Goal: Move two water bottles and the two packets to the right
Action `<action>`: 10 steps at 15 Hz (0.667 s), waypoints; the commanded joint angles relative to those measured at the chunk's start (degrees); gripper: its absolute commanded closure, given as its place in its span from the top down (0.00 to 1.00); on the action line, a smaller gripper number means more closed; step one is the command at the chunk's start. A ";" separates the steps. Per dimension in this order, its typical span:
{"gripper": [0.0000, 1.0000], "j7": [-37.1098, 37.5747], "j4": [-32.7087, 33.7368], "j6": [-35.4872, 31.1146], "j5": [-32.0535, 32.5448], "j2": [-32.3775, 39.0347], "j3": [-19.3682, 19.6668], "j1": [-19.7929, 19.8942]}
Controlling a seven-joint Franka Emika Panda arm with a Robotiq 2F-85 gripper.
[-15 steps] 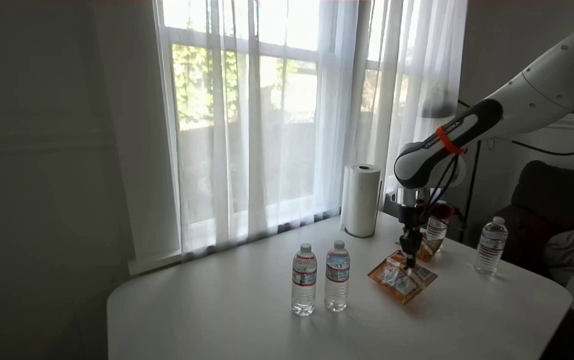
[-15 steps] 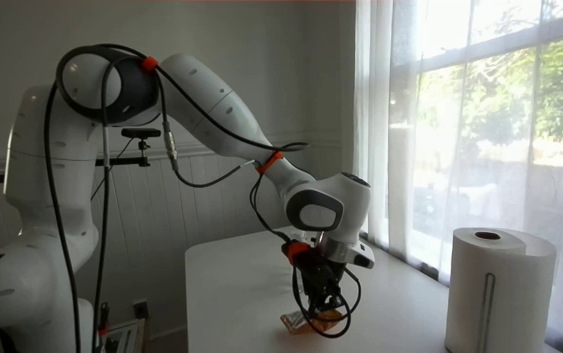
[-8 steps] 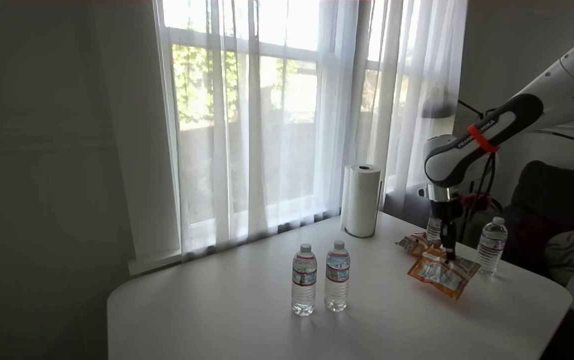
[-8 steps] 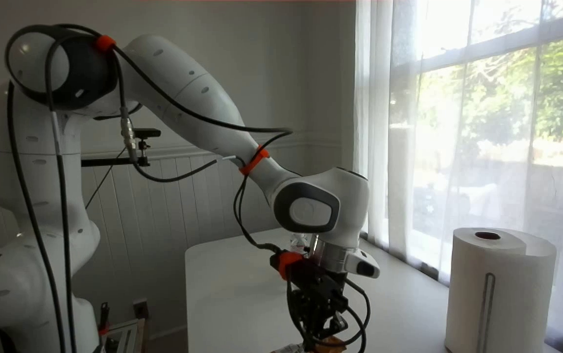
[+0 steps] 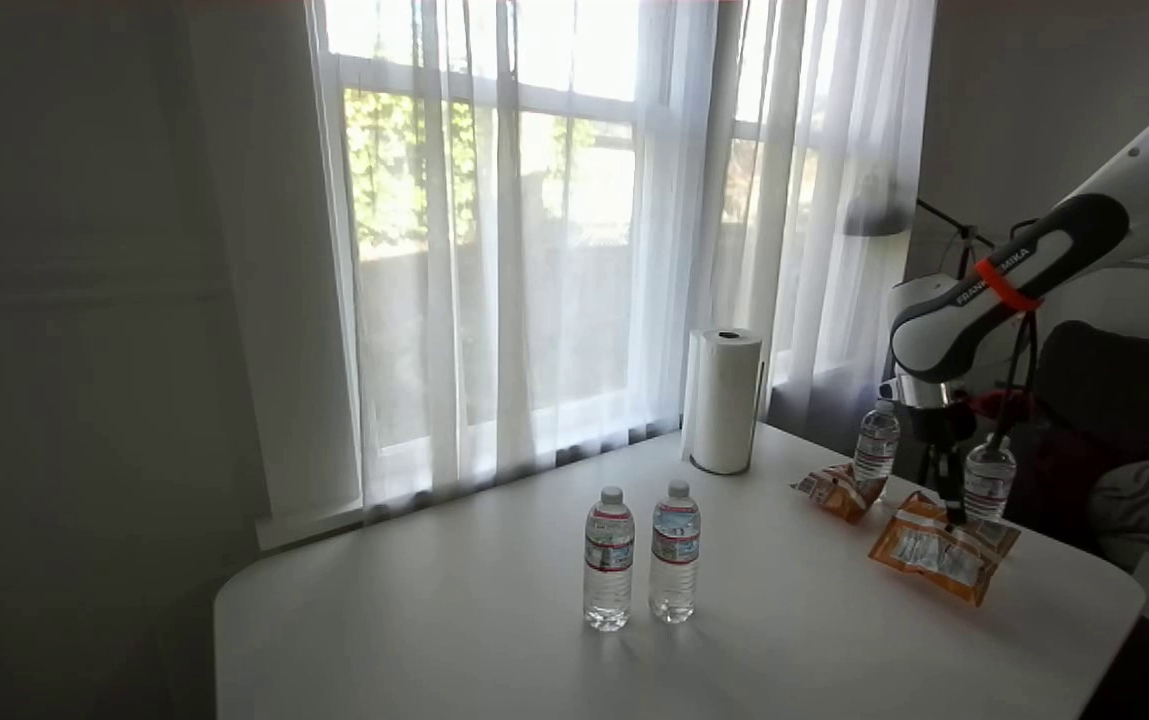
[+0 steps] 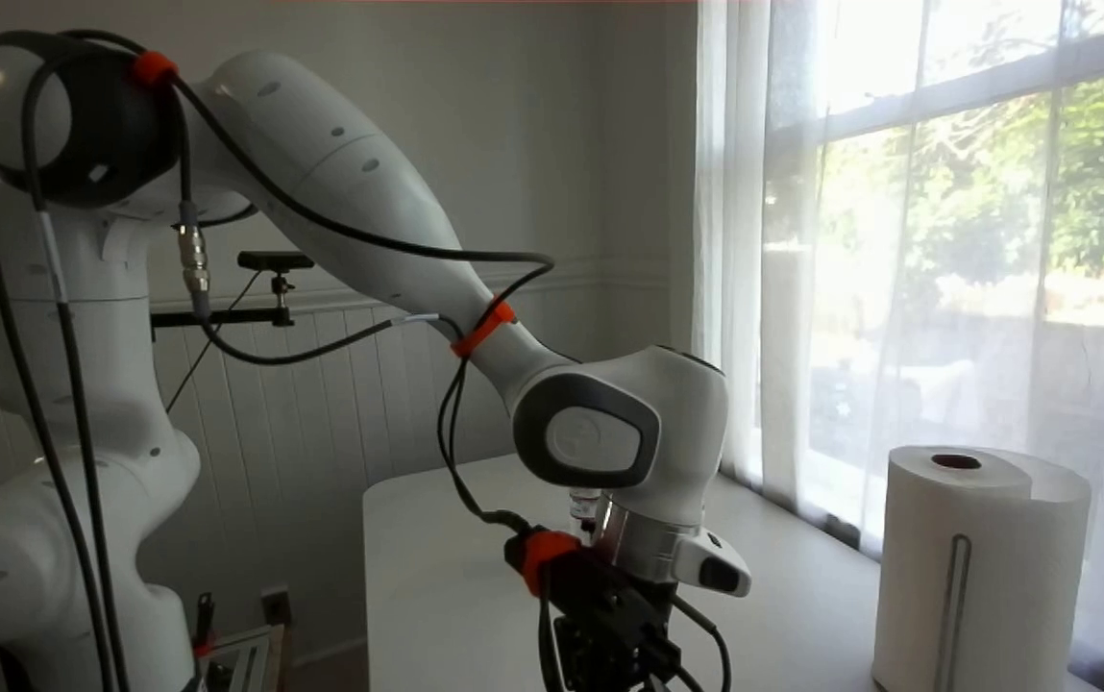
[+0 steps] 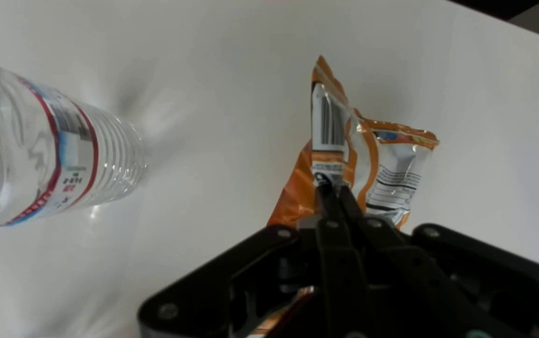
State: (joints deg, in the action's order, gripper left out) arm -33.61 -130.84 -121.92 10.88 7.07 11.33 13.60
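My gripper (image 5: 955, 516) is shut on an orange packet (image 5: 919, 550), low over the right part of the table. In the wrist view the fingertips (image 7: 334, 188) pinch a fold of this packet (image 7: 393, 180). The second packet (image 5: 832, 492) lies on the table farther back, against a bottle (image 5: 876, 445). Another bottle (image 5: 988, 482) stands just behind the gripper, partly hidden. Two bottles stand near the table's middle, one (image 5: 609, 560) left of the other (image 5: 674, 555). A bottle (image 7: 70, 150) stands left of the gripper in the wrist view.
A white paper-towel roll (image 5: 724, 400) stands at the back by the window; it also shows in an exterior view (image 6: 979, 577). The white table (image 5: 454, 620) has a rounded edge at the right. A dark sofa (image 5: 1124, 390) is beyond it.
My gripper has moved to the right in an exterior view, carrying the held packet away from the two middle bottles. The second packet and a bottle behind the arm have come into clearer view.
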 commanded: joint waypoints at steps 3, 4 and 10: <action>0.01 -1.27 -0.93 -1.73 3.21 -0.34 1.20 1.06; 0.01 -1.23 -0.83 -1.74 3.61 -0.10 1.36 1.15; 0.40 -0.01 -0.74 -4.49 5.54 0.51 2.01 1.22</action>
State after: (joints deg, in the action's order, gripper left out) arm -34.21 -130.87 -124.38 14.47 8.01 13.16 14.29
